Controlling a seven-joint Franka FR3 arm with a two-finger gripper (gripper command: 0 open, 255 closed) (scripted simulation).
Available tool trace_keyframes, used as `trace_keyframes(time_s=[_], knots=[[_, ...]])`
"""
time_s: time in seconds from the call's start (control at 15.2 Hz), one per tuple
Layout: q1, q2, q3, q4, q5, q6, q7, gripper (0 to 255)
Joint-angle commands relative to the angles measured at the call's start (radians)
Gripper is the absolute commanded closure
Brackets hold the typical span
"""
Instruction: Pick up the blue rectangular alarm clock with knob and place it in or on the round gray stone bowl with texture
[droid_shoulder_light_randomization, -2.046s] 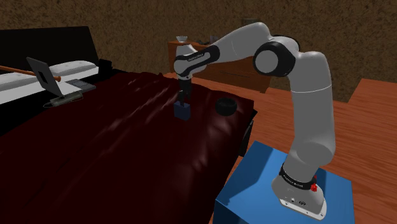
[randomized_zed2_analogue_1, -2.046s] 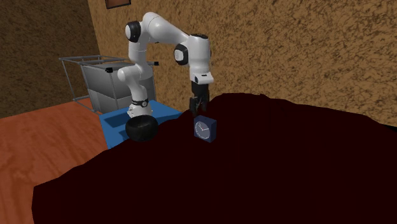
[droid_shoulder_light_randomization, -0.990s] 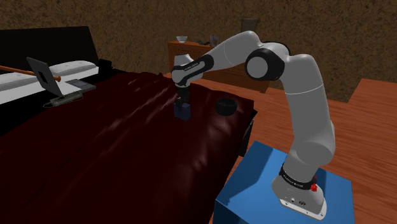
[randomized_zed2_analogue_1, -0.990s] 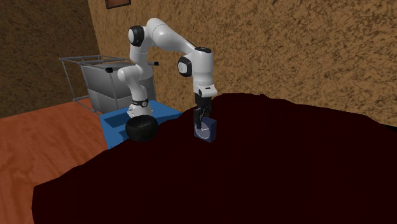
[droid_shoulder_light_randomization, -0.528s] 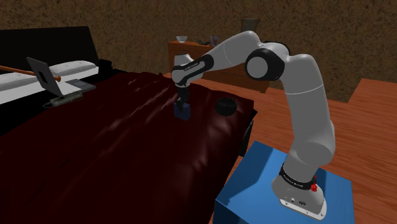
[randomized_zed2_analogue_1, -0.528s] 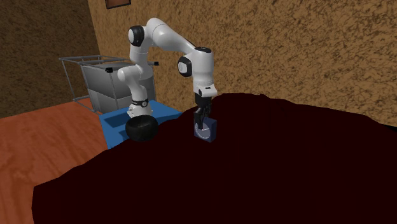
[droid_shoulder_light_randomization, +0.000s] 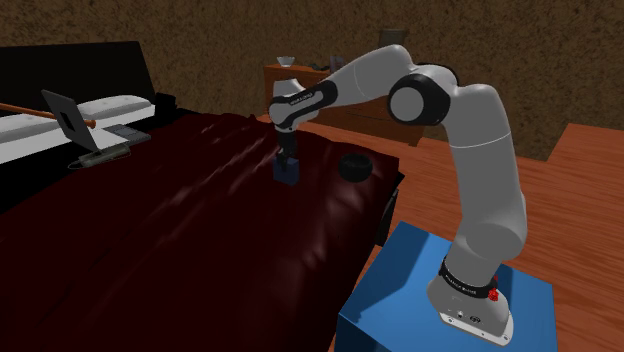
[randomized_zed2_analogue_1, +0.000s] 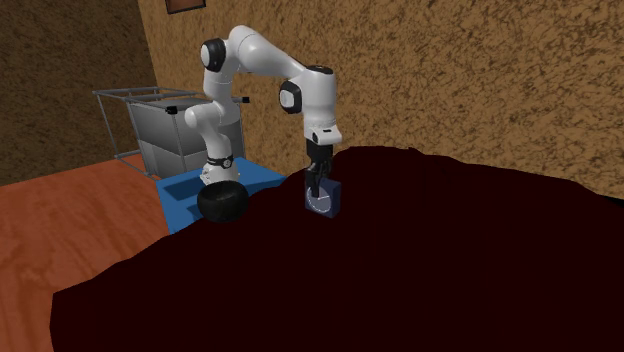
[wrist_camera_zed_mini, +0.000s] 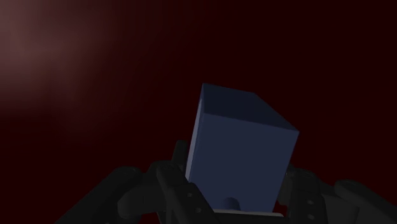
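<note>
Two things matter in the shoulder view: the blue alarm clock (droid_shoulder_light_randomization: 288, 174), on the dark red bedcover (droid_shoulder_light_randomization: 180, 230) beneath the white arm (droid_shoulder_light_randomization: 470, 150), and the dark round bowl (droid_shoulder_light_randomization: 354, 167), which sits near it toward that view's right on the same cover. The black gripper (droid_shoulder_light_randomization: 288, 160) comes straight down onto the clock, its jaws pinching the clock's sides. The blue stand (droid_shoulder_light_randomization: 400, 290) sits at lower right. In the second exterior view the gripper clasps the clock from above, with the clock's pale dial facing the camera. The bowl lies toward that view's left, apart from the clock, at the cover's edge. Whether the clock's base touches the cover I cannot tell. In the wrist view the clock sits tilted between the fingers (wrist_camera_zed_mini: 180, 162), which press on it from both sides, with the red cover behind.
</note>
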Motion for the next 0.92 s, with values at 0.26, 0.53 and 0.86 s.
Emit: trace_keyframes(time_s=[0.26,0.53,0.86], knots=[[0.0,-0.027,-0.002,0.042,-0.004,-0.069,0.003,255],[0.0,-0.041,-0.003,0.076,-0.006,-0.116,0.005,255],[-0.001,-0.052,-0.004,0.126,-0.009,-0.178,0.007,255]])
